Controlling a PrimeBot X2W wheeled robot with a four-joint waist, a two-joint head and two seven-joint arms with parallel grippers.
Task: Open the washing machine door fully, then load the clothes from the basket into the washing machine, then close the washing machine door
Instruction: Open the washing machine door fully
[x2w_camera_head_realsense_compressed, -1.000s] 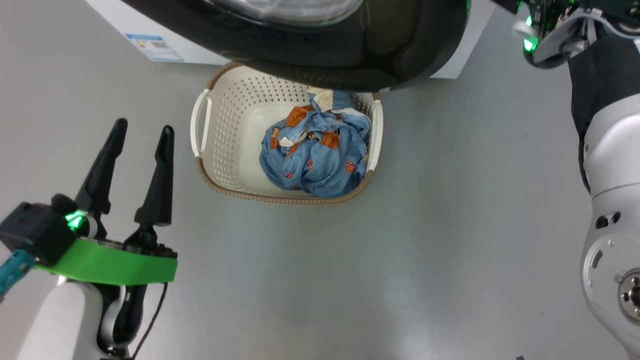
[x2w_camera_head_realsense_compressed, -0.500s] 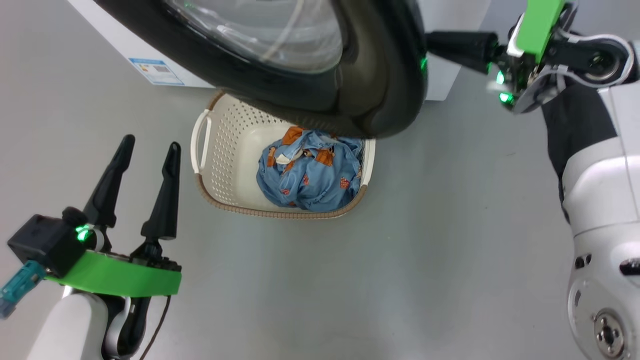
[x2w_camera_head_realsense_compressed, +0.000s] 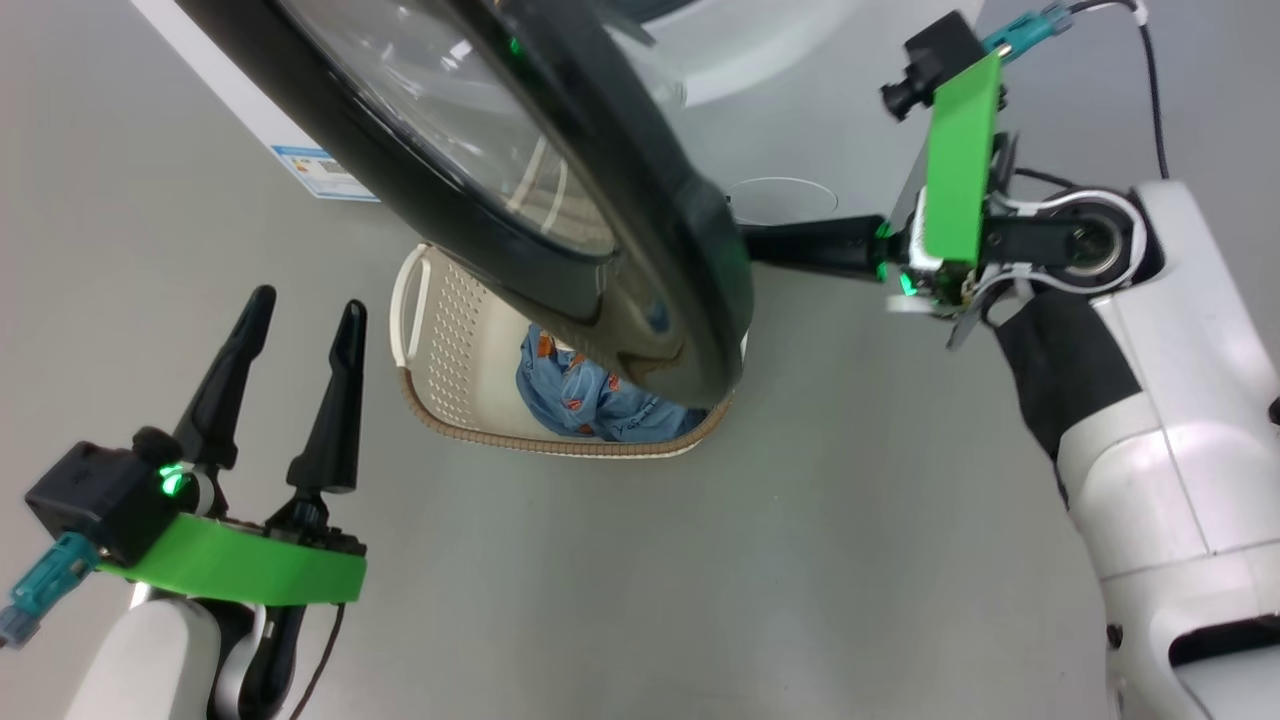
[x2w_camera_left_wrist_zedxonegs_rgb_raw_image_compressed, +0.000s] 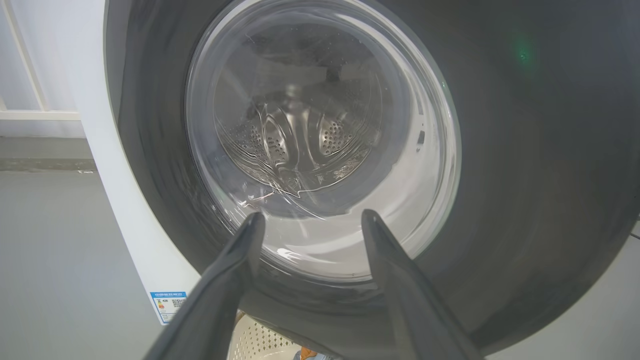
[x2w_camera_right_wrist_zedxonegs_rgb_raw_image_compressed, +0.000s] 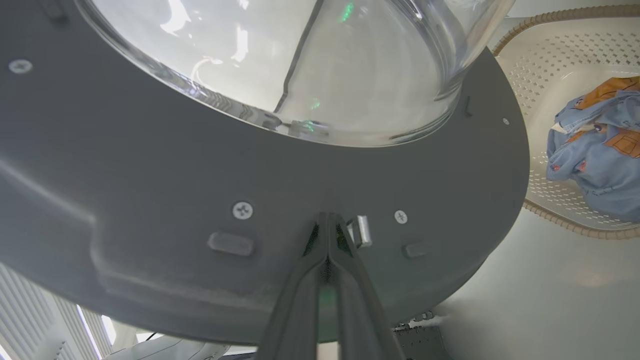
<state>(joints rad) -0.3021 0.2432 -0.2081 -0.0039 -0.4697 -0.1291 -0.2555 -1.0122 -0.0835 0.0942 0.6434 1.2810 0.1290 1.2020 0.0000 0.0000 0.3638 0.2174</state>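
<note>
So: left gripper (x2w_camera_head_realsense_compressed: 307, 300) idle, fingers spread wide, empty. Clothes (x2w_camera_head_realsense_compressed: 580, 395) sit in basket (x2w_camera_head_realsense_compressed: 440, 330) under the door (x2w_camera_head_realsense_compressed: 640, 250), none loaded. Right gripper (x2w_camera_right_wrist_zedxonegs_rgb_raw_image_compressed: 327, 220) pinched tight, tips against door's inner rim, probably pushing. Door only part open. Loading and closing remain.

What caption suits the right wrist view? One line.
Shut right gripper at the washing machine door, clothes in the basket.

Amounts to one basket (x2w_camera_head_realsense_compressed: 450, 330), one bundle of clothes (x2w_camera_head_realsense_compressed: 580, 395) inside it, one washing machine door (x2w_camera_head_realsense_compressed: 640, 250) over it, one washing machine (x2w_camera_left_wrist_zedxonegs_rgb_raw_image_compressed: 125, 210) behind it bearing one label sticker (x2w_camera_head_realsense_compressed: 325, 170), and two grippers: left gripper (x2w_camera_head_realsense_compressed: 307, 300) left of the basket, right gripper (x2w_camera_right_wrist_zedxonegs_rgb_raw_image_compressed: 327, 220) right of it.
</note>
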